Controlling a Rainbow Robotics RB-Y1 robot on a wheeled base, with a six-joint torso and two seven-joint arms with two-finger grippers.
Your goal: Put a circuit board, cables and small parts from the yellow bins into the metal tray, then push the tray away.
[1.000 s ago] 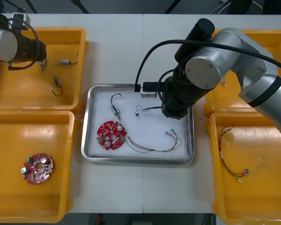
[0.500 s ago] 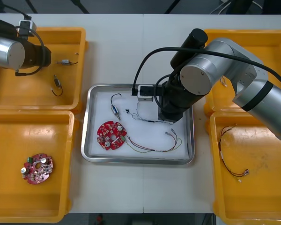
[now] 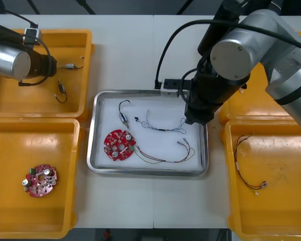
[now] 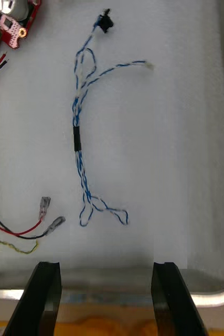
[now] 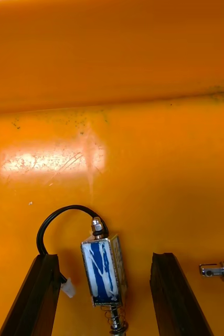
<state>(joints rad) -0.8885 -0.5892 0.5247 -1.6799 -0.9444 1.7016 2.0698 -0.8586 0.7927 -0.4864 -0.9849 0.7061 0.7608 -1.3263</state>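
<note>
The metal tray point(image 3: 150, 172), white inside, holds a red circuit board point(image 3: 119, 145), a small metal part point(image 3: 124, 118) on a black lead, a red and yellow cable point(image 3: 165, 156) and a twisted blue and white cable point(image 3: 163, 123). My right gripper point(image 3: 194, 118) hangs over the tray's right rim. In the right wrist view it point(image 4: 106, 299) stands open and holds nothing, and the blue and white cable point(image 4: 80, 142) lies loose beyond its fingertips. My left gripper point(image 3: 51, 66) is in the far left yellow bin point(image 3: 88, 75). It point(image 5: 106, 299) is open, with a small metal part point(image 5: 104, 270) lying between its fingers.
A second small metal part point(image 3: 70, 66) lies in the same far left bin. The near left bin point(image 3: 10, 150) holds another red circuit board point(image 3: 39, 181). A red and black cable point(image 3: 248, 168) lies in the near right bin point(image 3: 291, 206).
My right gripper has opened and let go of the blue and white cable, which now lies in the tray. The right arm has risen and drawn back to the right. The left arm shifted slightly.
</note>
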